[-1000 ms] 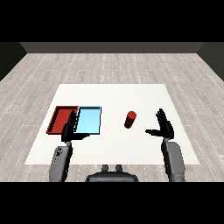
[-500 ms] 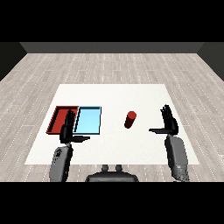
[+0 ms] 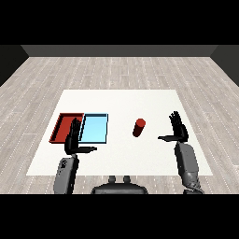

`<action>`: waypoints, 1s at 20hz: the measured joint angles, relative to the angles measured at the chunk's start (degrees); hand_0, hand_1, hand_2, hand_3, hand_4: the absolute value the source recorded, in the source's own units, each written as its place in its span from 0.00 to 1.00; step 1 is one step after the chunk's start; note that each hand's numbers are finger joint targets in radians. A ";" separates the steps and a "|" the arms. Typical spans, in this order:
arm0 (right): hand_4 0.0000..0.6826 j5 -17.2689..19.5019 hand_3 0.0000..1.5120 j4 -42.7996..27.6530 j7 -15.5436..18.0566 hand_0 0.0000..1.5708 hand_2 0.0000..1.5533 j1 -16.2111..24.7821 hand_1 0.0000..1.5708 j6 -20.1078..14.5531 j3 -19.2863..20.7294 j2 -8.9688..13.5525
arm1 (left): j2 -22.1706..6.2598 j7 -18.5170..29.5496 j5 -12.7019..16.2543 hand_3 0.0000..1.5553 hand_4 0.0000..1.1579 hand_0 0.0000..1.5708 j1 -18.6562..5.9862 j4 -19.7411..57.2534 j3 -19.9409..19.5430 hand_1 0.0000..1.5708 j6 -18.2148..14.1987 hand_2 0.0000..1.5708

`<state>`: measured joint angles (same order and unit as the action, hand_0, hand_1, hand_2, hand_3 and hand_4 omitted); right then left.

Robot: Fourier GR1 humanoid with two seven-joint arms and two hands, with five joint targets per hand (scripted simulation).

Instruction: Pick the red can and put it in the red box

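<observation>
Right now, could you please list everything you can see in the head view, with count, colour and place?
table: one, white, centre of the view on a grey wood-plank floor.
red tray: one, red, left part of the table, partly behind the left hand.
light blue tray: one, light blue, directly right of the red tray, side by side with it.
red can: one, red, upright on the table, between the light blue tray and the right hand, touched by nothing.
left hand: one, black on a grey forearm, open, over the trays' near edge.
right hand: one, black on a grey forearm, open, right of the can and apart from it.
</observation>
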<state>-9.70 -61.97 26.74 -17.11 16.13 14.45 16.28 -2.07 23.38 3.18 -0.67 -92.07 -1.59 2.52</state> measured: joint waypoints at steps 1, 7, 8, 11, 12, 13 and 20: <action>0.00 -0.19 0.00 0.10 -0.71 0.00 0.00 -0.44 0.00 0.11 -0.05 0.09 | -0.12 -0.50 0.38 0.00 0.00 0.00 -0.15 -0.37 -0.23 0.00 0.11 0.00; 0.00 -1.00 0.00 2.72 -3.40 0.00 0.00 -3.96 0.00 -0.63 -0.82 -1.55 | -0.46 1.64 1.10 0.00 0.00 0.00 -0.65 2.24 -1.34 0.00 1.02 0.00; 0.00 -0.77 0.00 2.15 -4.03 0.00 0.00 -4.00 0.00 -1.46 -1.53 -2.62 | -0.51 1.82 1.30 0.00 0.00 0.00 -0.62 2.24 -1.41 0.00 1.25 0.00; 0.00 -0.84 0.00 3.02 -4.77 0.00 0.00 -4.61 0.00 -1.99 -2.28 -3.88 | -0.64 0.04 2.09 0.00 0.00 0.00 0.10 -0.37 -1.67 0.00 1.11 0.00; 0.00 -0.47 0.00 4.87 -3.46 0.00 0.00 -5.02 0.00 -1.80 -2.31 -3.93 | -0.90 -0.83 2.63 0.00 0.00 0.00 -0.39 -0.66 -2.06 0.00 1.22 0.00; 0.00 -0.43 0.00 5.33 -3.65 0.00 0.00 -5.55 0.00 -2.28 -2.51 -4.43 | -0.66 -1.59 2.63 0.00 0.00 0.00 -0.10 -1.61 -1.80 0.00 0.90 0.00; 0.00 0.04 0.00 11.19 -1.91 0.00 0.00 -8.27 0.00 -1.98 -3.41 -5.76 | -0.50 0.09 2.00 0.00 0.00 0.00 0.17 -0.26 -1.66 0.00 1.21 0.00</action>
<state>-9.66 -50.77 24.83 -25.38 14.14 11.04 10.52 -2.57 23.47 5.18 -0.50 -92.33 -3.25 3.73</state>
